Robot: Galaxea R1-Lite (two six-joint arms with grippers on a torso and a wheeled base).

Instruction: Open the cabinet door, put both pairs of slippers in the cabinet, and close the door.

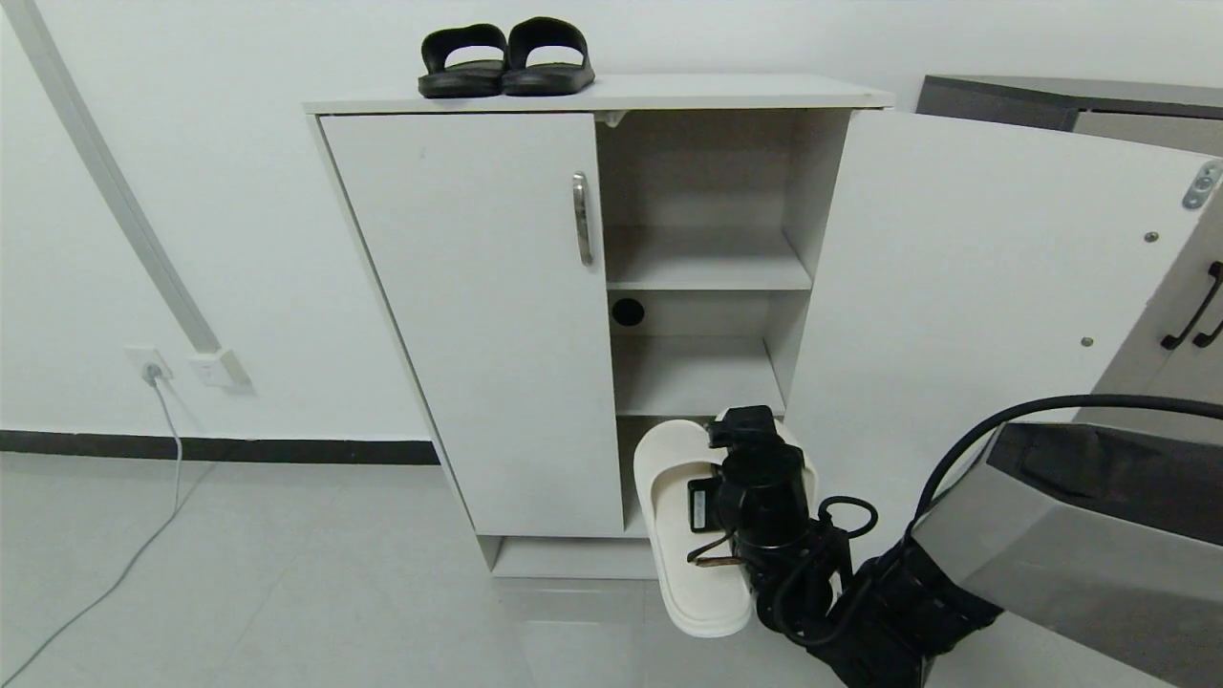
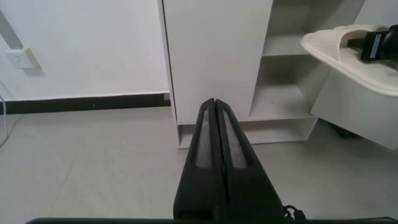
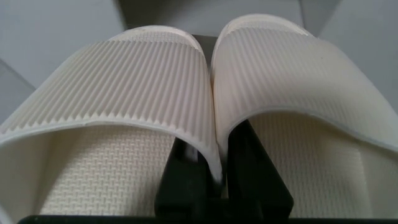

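Facing the shoe cabinet, with its open bay dead ahead of the right gripper and the open door just to the right. Clamps tight on the white slippers, held side by side, long axis pointing into the lower shelves. Leaves the black slippers high up-left on the top board, nearer the left gripper, pressed together and empty.

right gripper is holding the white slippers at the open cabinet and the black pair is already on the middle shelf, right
Not quite. The head view shows the black slippers on top of the cabinet, not on the middle shelf. The right gripper does hold the white slippers at the open cabinet.
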